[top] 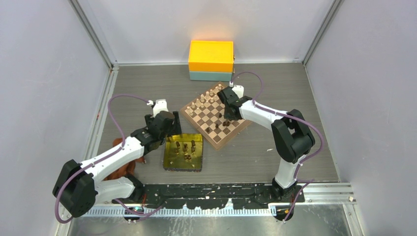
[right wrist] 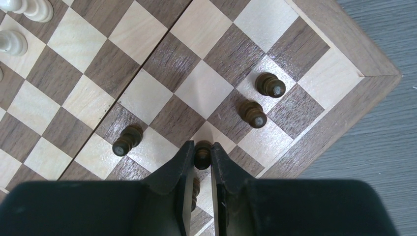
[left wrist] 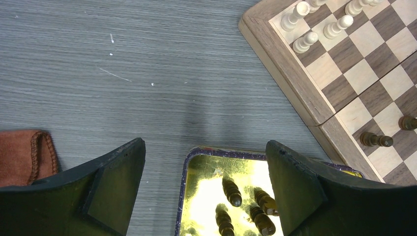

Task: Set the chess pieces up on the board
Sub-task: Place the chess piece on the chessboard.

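Now the right gripper pinches a dark pawn a row in from the board's edge, about midway along, likely lining it up with neighbours; the left gripper gapes wide over the tray's rim, ready for more.

R wrist: piece betw fingers, only top shows; 2nd piece mostly hid under them, at board edge | L wrist: tray cut by btm edge, pouch by left edge | top cam: piece types too small to tell
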Controlling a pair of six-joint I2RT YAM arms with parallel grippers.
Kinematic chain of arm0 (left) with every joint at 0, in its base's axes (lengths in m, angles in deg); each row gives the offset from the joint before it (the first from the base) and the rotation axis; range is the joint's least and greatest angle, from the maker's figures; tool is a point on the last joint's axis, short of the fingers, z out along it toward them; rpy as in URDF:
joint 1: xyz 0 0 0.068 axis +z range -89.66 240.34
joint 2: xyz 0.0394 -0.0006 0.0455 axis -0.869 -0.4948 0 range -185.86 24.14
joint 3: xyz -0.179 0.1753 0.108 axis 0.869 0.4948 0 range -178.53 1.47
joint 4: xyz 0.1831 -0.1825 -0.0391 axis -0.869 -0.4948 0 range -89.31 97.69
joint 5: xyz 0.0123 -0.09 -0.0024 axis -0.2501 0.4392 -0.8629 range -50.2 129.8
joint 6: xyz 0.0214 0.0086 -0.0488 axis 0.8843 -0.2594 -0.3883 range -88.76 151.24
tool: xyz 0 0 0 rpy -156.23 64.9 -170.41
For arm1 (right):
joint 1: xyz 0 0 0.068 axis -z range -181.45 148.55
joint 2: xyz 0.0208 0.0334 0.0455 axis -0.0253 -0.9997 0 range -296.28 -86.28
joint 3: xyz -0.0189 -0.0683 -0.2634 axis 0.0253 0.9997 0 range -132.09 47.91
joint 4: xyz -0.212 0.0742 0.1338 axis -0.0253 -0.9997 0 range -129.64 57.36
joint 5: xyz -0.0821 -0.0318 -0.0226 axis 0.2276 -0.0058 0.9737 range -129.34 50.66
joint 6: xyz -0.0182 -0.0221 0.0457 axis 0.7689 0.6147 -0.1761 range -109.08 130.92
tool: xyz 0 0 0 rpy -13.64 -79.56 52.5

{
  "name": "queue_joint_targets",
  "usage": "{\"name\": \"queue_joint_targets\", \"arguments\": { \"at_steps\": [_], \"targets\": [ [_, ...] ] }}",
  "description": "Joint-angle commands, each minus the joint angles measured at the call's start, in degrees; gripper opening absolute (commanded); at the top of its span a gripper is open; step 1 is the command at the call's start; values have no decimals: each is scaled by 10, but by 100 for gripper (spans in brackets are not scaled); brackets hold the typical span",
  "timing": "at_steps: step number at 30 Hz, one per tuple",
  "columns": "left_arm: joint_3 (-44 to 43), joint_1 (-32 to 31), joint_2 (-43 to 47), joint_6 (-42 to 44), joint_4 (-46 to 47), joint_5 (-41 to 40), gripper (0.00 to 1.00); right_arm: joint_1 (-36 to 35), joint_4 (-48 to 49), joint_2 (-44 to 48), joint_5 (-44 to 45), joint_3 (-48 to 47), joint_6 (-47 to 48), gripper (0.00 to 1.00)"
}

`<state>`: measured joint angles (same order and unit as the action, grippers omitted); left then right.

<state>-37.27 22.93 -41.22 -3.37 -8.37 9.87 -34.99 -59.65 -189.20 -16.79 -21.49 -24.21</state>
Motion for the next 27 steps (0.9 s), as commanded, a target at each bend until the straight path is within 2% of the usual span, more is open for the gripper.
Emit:
{"name": "queue_joint_targets", "arguments": {
  "at_steps": [1, 3, 5, 11, 16, 27],
  "targets": [
    [-3, -1, 0, -9, 26, -7, 92, -2, 20, -4, -4, -4, -7, 27],
    [-3, -2, -2, -9, 27, -7, 92, -2, 17, -2, -3, -7, -5, 37],
    [-4, -1, -4, -9, 26, -6, 92, -3, 14, -2, 0, -9, -4, 44],
    [-2, -1, -3, -12, 25, -4, 92, -3, 13, 6, 0, -6, -3, 49],
    [-3, -2, -1, -12, 25, -3, 93, -3, 9, 20, 2, -9, -1, 49],
    [1, -1, 2, -17, 24, -1, 92, -3, 4, 20, 4, -6, -1, 35]
  ]
}}
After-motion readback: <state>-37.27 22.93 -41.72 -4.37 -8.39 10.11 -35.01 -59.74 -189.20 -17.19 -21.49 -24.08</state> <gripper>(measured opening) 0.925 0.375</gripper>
